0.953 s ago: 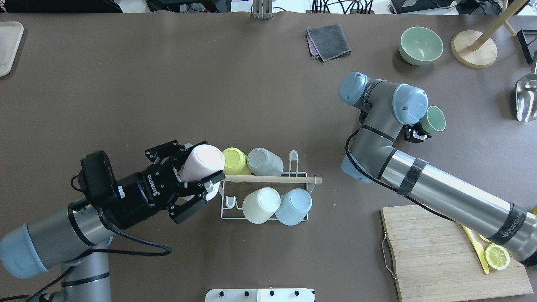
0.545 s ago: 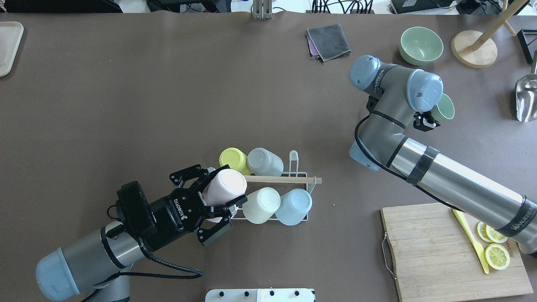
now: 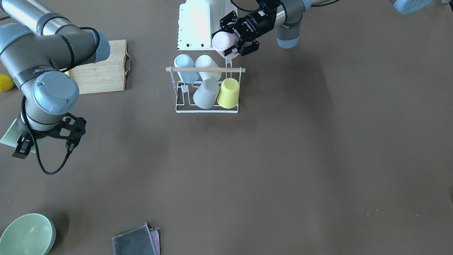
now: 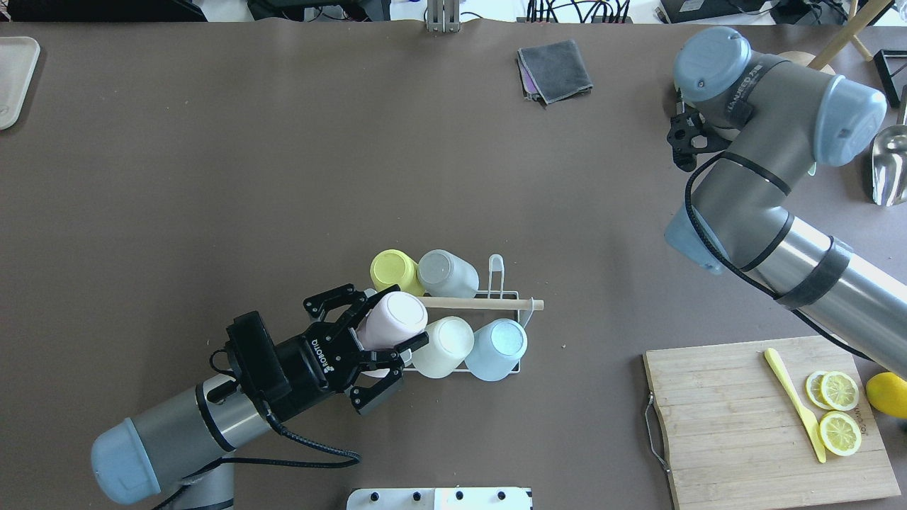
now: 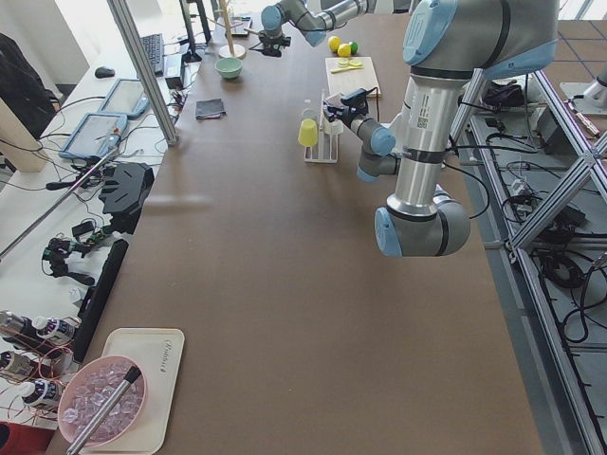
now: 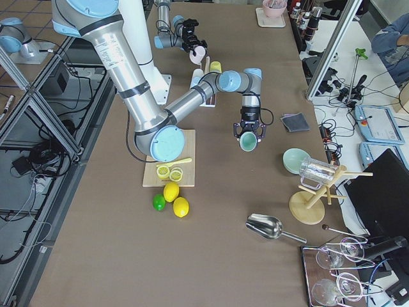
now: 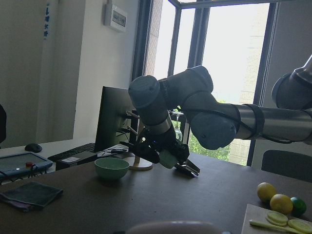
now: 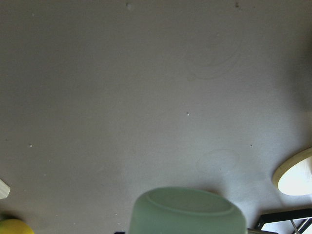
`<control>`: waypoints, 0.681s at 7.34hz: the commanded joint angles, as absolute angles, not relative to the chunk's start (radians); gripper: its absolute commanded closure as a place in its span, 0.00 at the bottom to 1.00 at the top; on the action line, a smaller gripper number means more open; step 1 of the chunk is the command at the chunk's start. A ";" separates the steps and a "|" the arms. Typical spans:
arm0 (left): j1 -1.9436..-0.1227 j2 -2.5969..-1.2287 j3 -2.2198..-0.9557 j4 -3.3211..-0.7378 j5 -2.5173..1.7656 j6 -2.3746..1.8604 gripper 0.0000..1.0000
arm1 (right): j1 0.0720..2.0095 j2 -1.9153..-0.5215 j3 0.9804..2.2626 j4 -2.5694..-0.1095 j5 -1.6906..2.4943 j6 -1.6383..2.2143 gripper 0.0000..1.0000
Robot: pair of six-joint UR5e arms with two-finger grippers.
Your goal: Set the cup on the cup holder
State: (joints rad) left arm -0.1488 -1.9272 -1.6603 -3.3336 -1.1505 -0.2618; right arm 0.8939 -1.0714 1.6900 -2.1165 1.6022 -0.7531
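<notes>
The cup holder [image 4: 496, 296] is a white wire rack with a wooden rod [image 4: 482, 303] across its top, mid-table. On it sit yellow [image 4: 392, 269], grey [image 4: 446, 273], cream [image 4: 443, 346] and light blue [image 4: 499, 347] cups. My left gripper [image 4: 402, 316] is shut on a pink cup [image 4: 392, 320], tilted at the rack's near-left end beside the cream cup. From across the table the pink cup [image 3: 222, 40] shows in that gripper [image 3: 228, 39]. My right gripper [image 6: 249, 134] is shut on a green cup [image 8: 187, 212] and hovers over the far right of the table.
A green bowl [image 3: 26, 233] and a folded grey cloth [image 4: 555, 69] lie at the far side. A cutting board [image 4: 737, 425] with lemon slices and a yellow knife is near right. A metal scoop [image 4: 889, 163] lies far right, a white tray [image 4: 14, 71] far left.
My left arm lowered the pink cup a little at the rack's near-left end. My right arm rose at the far right with the green cup.
</notes>
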 commanded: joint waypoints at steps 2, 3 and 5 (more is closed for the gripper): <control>-0.149 -1.936 -1.646 -3.333 -1.147 -0.261 1.00 | 1.020 -1.118 1.769 -1.952 1.840 -0.750 1.00; -0.149 -1.937 -1.643 -3.332 -1.120 -0.261 1.00 | 1.050 -1.141 1.791 -1.898 1.936 -0.747 1.00; -0.149 -1.939 -1.634 -3.332 -1.115 -0.261 1.00 | 1.106 -1.205 1.807 -1.689 2.137 -0.743 1.00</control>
State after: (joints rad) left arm -0.1488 -1.9381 -1.6371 -3.3321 -1.1199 -0.2608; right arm 1.0740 -1.1683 1.7993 -1.8177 2.0068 -0.7469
